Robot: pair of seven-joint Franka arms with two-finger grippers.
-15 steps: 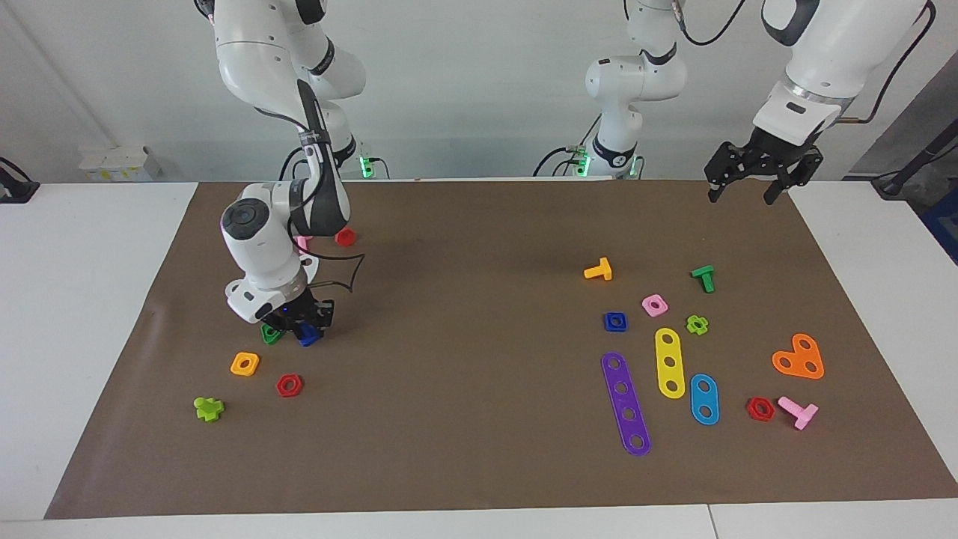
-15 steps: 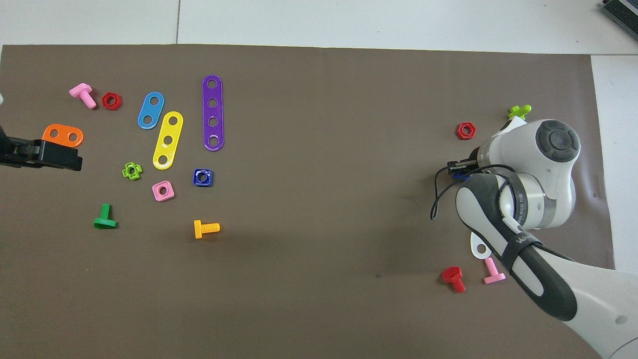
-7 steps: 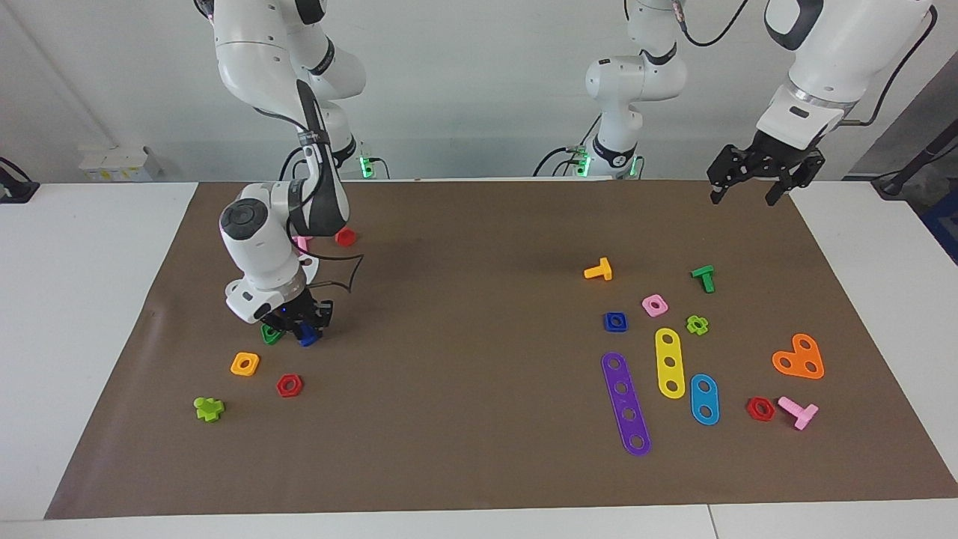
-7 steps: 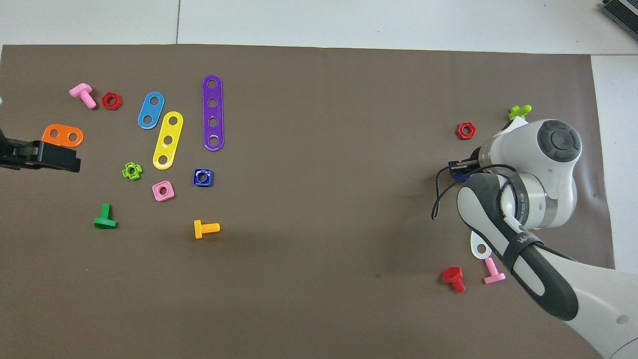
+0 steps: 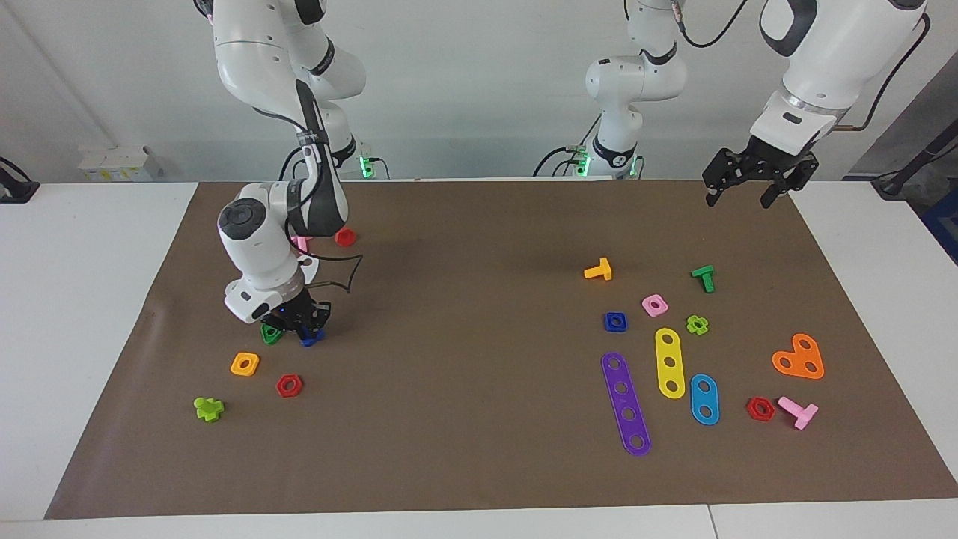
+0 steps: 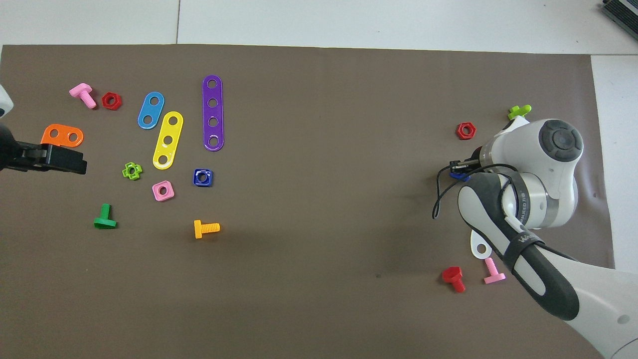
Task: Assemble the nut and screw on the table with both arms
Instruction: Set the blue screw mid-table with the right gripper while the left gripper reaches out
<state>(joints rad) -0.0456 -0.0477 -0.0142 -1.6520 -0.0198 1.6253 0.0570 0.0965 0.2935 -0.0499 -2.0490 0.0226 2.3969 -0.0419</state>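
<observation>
The right arm (image 5: 281, 224) bends down steeply from its base, its wrist folded over so the right pincer (image 5: 303, 329) points straight down onto the brown paper mat (image 5: 464, 239) at the right arm's end of the counter (image 5: 82, 247); its fingertips are drawn together, clamped on the blue screw (image 5: 309, 340), which shows only as a small blue lump poking out beneath the black fingers, still low at the mat, so its triangular head and stem cannot be made out. In the overhead view the same blue bit (image 6: 459, 175) peeps out from under the wrist housing. Just beside that pincer, toward the right arm's end, a green triangular nut (image 5: 269, 334) sits half hidden by the fingers; an orange square nut (image 5: 245, 364) and a red hex nut (image 5: 289, 385) lie near it, farther from the robots. The left arm (image 5: 831, 60) hangs raised, waiting, its left pincer (image 5: 739, 192) with fingers apart, holding nothing, over the mat's edge at the left arm's end. The blue square nut (image 5: 615, 322), dark blue with a round centre hole, lies flat on the mat, well apart from both pincers, with a pink square nut (image 5: 655, 305) just beside it and a purple four-hole strip (image 5: 626, 403) near it, farther from the robots
</observation>
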